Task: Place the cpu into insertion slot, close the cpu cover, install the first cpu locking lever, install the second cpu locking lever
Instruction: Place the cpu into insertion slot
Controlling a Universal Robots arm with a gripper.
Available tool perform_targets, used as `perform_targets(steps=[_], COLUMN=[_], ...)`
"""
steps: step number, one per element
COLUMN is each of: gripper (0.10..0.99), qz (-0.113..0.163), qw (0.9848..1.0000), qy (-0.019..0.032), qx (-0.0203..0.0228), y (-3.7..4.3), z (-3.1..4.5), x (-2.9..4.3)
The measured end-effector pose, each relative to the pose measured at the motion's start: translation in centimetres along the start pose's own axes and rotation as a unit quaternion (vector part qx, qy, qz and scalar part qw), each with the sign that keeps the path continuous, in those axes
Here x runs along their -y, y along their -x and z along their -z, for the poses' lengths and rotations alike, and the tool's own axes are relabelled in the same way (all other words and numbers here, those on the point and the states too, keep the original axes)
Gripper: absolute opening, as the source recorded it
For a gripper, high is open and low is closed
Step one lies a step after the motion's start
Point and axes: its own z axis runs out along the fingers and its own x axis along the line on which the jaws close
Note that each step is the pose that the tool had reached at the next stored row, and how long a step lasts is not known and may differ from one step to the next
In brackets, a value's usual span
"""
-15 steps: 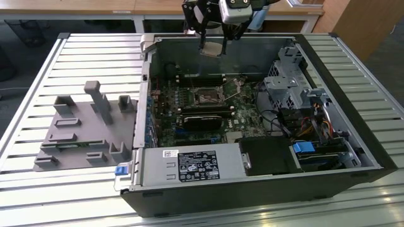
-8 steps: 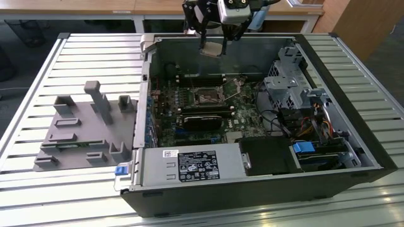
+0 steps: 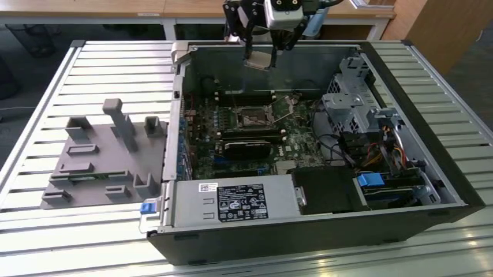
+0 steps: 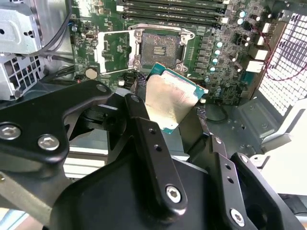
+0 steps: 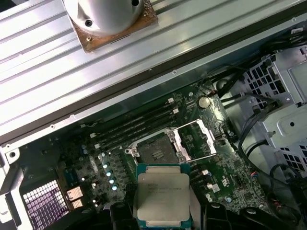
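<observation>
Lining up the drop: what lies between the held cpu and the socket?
Nothing but open air. In the first wrist view the gripper holds the cpu above the board; the socket lies bare, the cpu cover folded open aside.

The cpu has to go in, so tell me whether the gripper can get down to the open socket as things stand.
Probably yes. The gripper, shut on the cpu, hangs above the open case; the cpu cover is swung back and the socket lies bare, with nothing seen between them.
</observation>
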Motion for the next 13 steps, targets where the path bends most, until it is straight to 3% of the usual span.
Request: perform_targets(steps=[13], gripper=[0.525], qz=[-0.027], qw=[0.9996], qy=[0.0005], qx=[0.0024], y=[0.00], z=[-0.06], x=[0.01])
